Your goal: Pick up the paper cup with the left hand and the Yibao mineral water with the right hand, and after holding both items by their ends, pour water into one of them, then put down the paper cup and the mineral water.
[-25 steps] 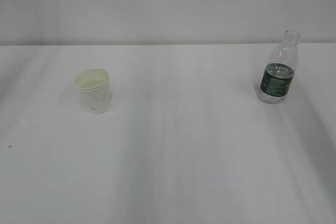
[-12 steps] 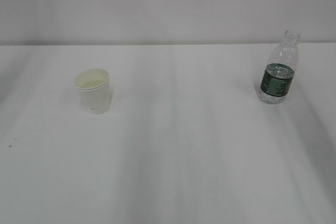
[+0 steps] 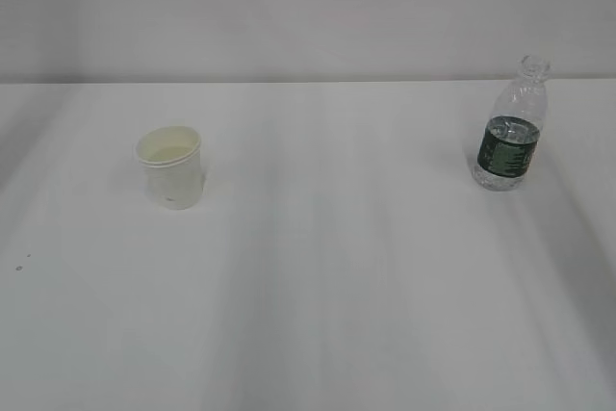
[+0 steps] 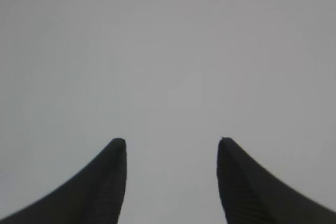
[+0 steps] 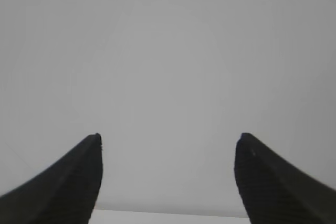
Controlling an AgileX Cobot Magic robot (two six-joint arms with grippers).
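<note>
Small white tapered paper cup [image 3: 170, 167], rolled rim, cream inside, stands upright at centre-left of the exterior frame on the plain white tabletop [image 3: 327, 276]. Small clear ribbed plastic bottle [image 3: 510, 127], dark green label band, uncapped, upright at upper right, well apart from the cup. Neither tool shows there. Left wrist view: black ridged left tool [image 4: 172, 141] apart, nothing between, only blank grey. Right wrist view: right tool [image 5: 169, 137] wider apart, empty; cup and bottle unseen.
</note>
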